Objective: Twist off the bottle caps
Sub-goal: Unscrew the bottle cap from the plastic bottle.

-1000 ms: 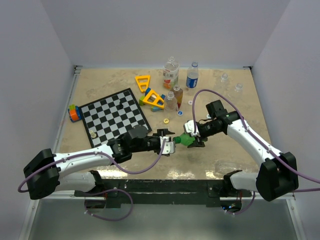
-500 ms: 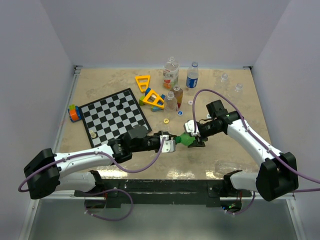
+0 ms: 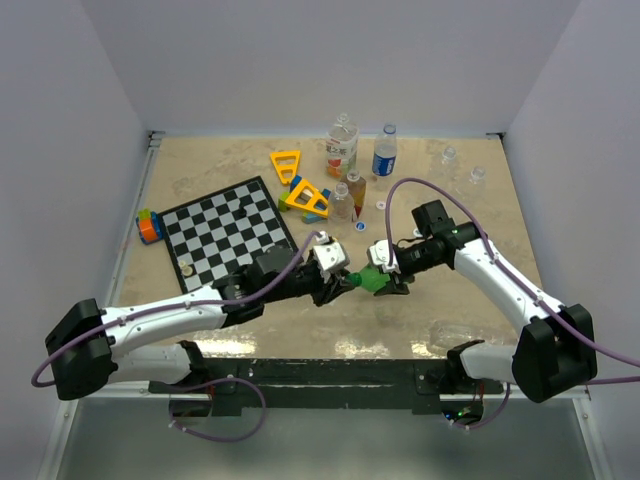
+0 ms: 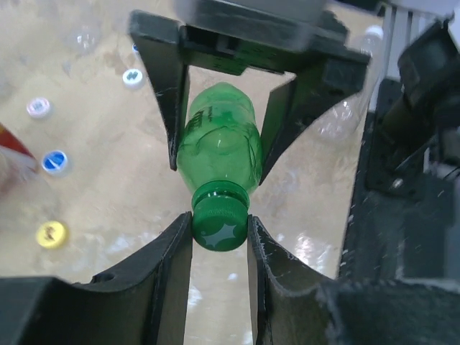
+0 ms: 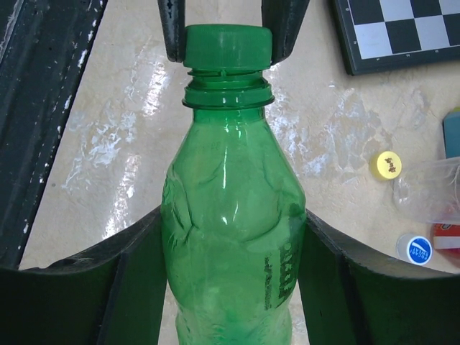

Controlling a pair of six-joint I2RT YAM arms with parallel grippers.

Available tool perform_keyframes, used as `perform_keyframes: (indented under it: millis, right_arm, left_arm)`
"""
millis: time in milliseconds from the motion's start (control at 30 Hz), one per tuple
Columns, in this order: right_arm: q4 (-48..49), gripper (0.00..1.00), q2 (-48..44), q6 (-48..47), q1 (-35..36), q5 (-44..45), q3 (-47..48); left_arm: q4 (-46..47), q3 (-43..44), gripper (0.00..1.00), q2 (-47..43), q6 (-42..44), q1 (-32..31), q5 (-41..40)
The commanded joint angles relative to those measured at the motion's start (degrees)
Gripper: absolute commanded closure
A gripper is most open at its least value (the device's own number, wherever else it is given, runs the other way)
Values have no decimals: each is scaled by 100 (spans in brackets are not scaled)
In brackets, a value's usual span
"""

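Over the bench (image 3: pixel 460 210) near its front edge, the left fingers (image 3: pixel 343 287) pinch the cap (image 3: pixel 358 280) of a green bottle (image 3: pixel 373 281) held tilted; the right fingers (image 3: pixel 393 286) clasp its body. A checkerboard (image 3: pixel 228 232) lies to the left.

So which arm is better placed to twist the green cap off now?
Left. The left gripper is shut on the green cap, while the right gripper clamps the green bottle mid-body.
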Motion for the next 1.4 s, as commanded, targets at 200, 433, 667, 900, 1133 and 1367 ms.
perform_keyframes:
  millis: [200,433,667,900,1133,1367]
  right_arm:
    - [21,100,-35,8,-28,24,-24]
    - [30,100,-44,26,-28,33,-24]
    - [30,100,-35,26,-28,33,-15]
    - [48,100,-53,87,-28,42,2]
    - [461,100,-255,974,-334,112,178]
    - [662,100,-808,1571,-1635,-274,450]
  left_arm:
    - [-2169,1378,100,272,-5826,29,-1593]
    - [-2361,1518,100,237,-6338,47,-1803]
    - [-2467,1483,100,96,-6312,73,-2066]
    - [-2423,1070,100,-571,-5733,82,-2497]
    - [-1450,166,100,-1257,-4328,73,-1981]
    - [-763,41,100,-784,-3298,64,-1031]
